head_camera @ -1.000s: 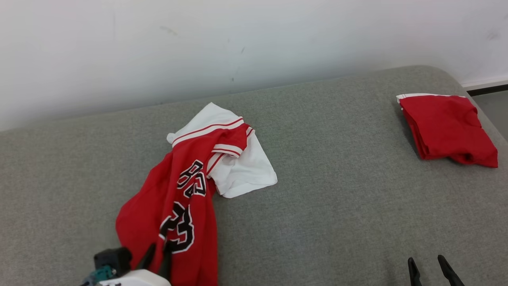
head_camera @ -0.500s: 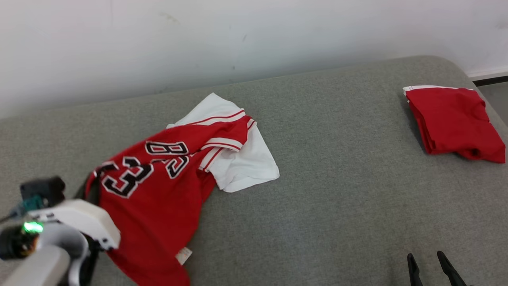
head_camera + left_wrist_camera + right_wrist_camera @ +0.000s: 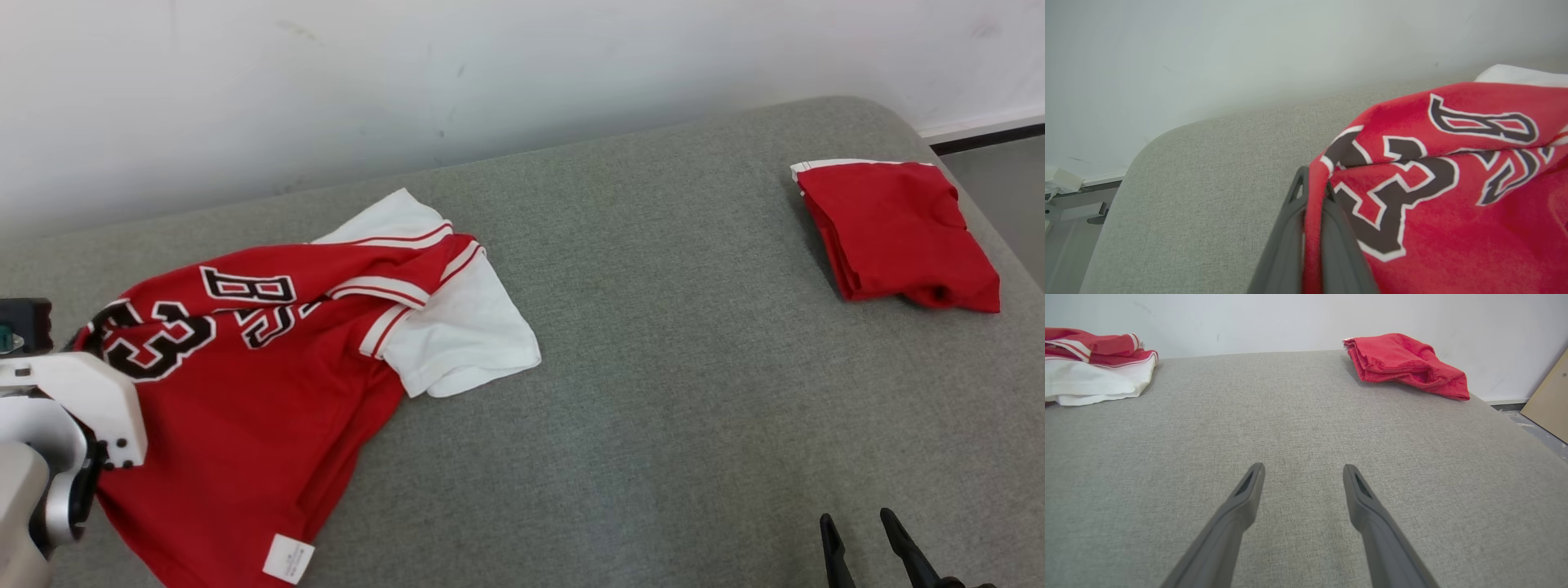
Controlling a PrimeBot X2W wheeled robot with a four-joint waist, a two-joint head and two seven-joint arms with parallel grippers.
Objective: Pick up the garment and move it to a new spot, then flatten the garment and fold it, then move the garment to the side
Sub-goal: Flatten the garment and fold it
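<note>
**Jersey gripped at one edge, nearly all the work ahead**

The left hand (image 3: 1312, 185) is closed tight on the red jersey (image 3: 245, 384). In the left wrist view its two dark fingers are pressed together with a fold of red cloth pinched between them, right beside the black-and-white number. The right hand (image 3: 1302, 473) is wide open and holds nothing, low over bare fabric near the front edge of the grey upholstered surface (image 3: 653, 367).

The jersey lies on the left part of that surface, rumpled. Its red body is spread toward the left hand, the white sleeve section (image 3: 457, 335) is bunched at its far right side, and a small white label (image 3: 287, 558) shows at the near hem. Most of it rests on the surface, with only the gripped edge raised.

Well apart, at the far right corner, sits a folded red garment (image 3: 894, 233), which looks like a finished piece.

By my reading the grasp is made and the gripped edge has been pulled left, starting to spread the body. Carrying the jersey to a new spot, finishing the flattening, folding and setting it aside all remain.
</note>
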